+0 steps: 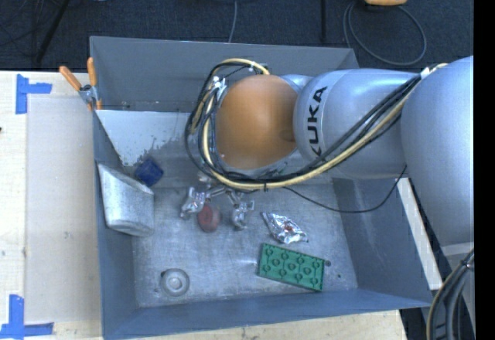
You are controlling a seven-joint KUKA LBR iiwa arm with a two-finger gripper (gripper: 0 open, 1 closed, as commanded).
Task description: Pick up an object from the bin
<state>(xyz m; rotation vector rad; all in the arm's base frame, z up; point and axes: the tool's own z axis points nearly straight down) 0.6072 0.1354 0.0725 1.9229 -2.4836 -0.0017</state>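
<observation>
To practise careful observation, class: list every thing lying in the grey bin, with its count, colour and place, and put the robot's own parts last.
bin: one, grey metal, centre of view
small block: one, blue, upper left of the floor
rolled bundle: one, silver-grey, against the left wall
lump: one, reddish-brown, middle, between the hand's spread fingers
crumpled wrapper: one, silver, right of the lump
studded plate: one, green, flat, lower right
round cap: one, grey, lower left
arm: one, silver, entering from the right
wrist cover: one, orange
hand: one, metal, open over the lump
</observation>
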